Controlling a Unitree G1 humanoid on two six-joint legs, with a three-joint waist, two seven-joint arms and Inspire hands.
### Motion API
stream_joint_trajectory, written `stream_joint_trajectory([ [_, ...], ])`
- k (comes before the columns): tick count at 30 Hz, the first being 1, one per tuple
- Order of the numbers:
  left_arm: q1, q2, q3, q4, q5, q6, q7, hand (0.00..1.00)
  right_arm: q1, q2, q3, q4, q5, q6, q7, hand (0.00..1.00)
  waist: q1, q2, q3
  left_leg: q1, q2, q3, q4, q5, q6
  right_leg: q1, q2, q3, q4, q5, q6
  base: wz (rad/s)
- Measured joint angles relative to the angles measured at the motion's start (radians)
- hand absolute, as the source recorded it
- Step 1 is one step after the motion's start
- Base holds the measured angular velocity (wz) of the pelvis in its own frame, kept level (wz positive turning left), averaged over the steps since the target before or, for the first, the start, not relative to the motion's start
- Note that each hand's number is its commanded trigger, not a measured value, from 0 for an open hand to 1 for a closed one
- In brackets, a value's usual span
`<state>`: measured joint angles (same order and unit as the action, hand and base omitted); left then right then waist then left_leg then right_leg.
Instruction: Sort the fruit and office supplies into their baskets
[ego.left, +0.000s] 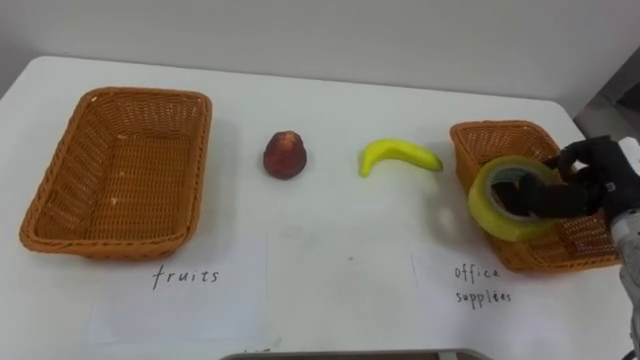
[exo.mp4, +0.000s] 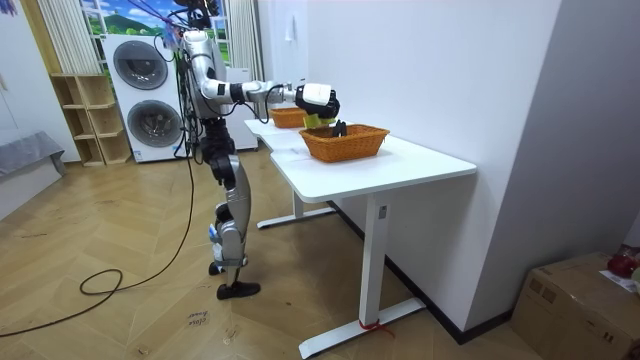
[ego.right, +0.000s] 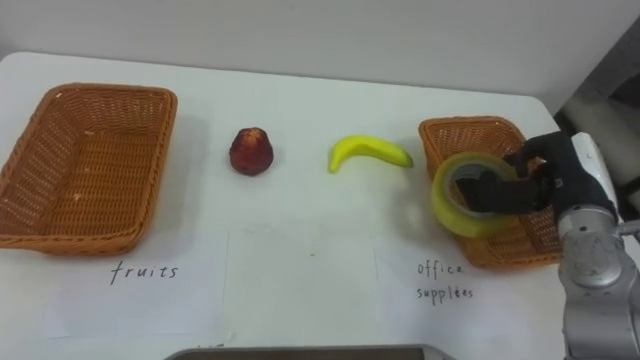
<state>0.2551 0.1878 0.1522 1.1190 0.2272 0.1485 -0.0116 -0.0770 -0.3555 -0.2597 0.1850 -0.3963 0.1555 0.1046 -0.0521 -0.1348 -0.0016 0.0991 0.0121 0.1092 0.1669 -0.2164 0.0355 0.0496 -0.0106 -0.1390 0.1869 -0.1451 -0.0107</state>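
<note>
Fingers (ego.left: 545, 198) of the right hand (ego.left: 598, 170) are curled through the core of the tape roll (ego.left: 492, 212), holding it above the left rim of the office-supplies basket (ego.left: 497, 133). Risk: released here, it could catch that rim and roll onto the table (ego.left: 330, 285). Apple (ego.left: 285, 154) and banana (ego.left: 398, 155) lie unsorted.

From my feed the bench (ego.left: 330, 110) reads as smooth, matt white. The left basket (ego.left: 60, 180) and right basket (ego.left: 490, 135) are coarse woven wicker. The tape roll (ego.left: 490, 215) is glossy, translucent yellowish plastic; the right robot hand (ego.left: 590, 175) looks matt black. The banana (ego.left: 400, 155) has smooth skin with a slight sheen, the red fruit (ego.left: 285, 155) is duller, and the paper sheet (ego.left: 180, 300) is matt.
</note>
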Motion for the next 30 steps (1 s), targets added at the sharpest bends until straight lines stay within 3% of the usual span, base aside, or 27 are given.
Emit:
stream_joint_trajectory([
  [7, 0.001, 0.0, 0.001, -0.001, -0.001, 0.004, 0.001, 0.0, 0.021, 0.0, -0.001, 0.001, 0.01, 0.0, 0.01, 1.0, 0.002, 0.006, -0.0086, 0.002, 0.0, 0.0, 0.0, 0.0, 0.0, 0.002, -0.001, 0.001, 0.0, 0.0, 0.0, 0.0],
  [11, 0.003, 0.0, 0.001, -0.002, -0.001, 0.004, 0.005, 0.0, 0.021, 0.0, -0.001, 0.001, 0.022, 0.0, 0.007, 1.0, 0.001, 0.007, -0.0092, 0.003, 0.0, 0.0, 0.0, 0.0, 0.0, 0.002, -0.004, 0.001, 0.001, 0.0, 0.0, 0.0],
  [29, 0.018, -0.002, 0.001, -0.003, -0.001, 0.004, 0.042, 0.0, 0.022, 0.0, -0.048, 0.001, 0.108, 0.0, -0.11, 1.0, -0.015, 0.017, -0.0004, 0.0, -0.002, 0.0, -0.003, 0.0, 0.0, 0.0, -0.005, 0.0, -0.002, -0.002, 0.002, 0.0],
  [30, 0.018, -0.002, 0.001, -0.003, -0.001, 0.005, 0.044, 0.0, 0.022, 0.0, -0.048, 0.0, 0.118, 0.0, -0.116, 0.81, -0.018, 0.017, -0.0004, 0.0, -0.002, 0.0, -0.003, 0.0, 0.0, 0.0, -0.004, 0.0, -0.001, -0.002, 0.002, 0.0],
])
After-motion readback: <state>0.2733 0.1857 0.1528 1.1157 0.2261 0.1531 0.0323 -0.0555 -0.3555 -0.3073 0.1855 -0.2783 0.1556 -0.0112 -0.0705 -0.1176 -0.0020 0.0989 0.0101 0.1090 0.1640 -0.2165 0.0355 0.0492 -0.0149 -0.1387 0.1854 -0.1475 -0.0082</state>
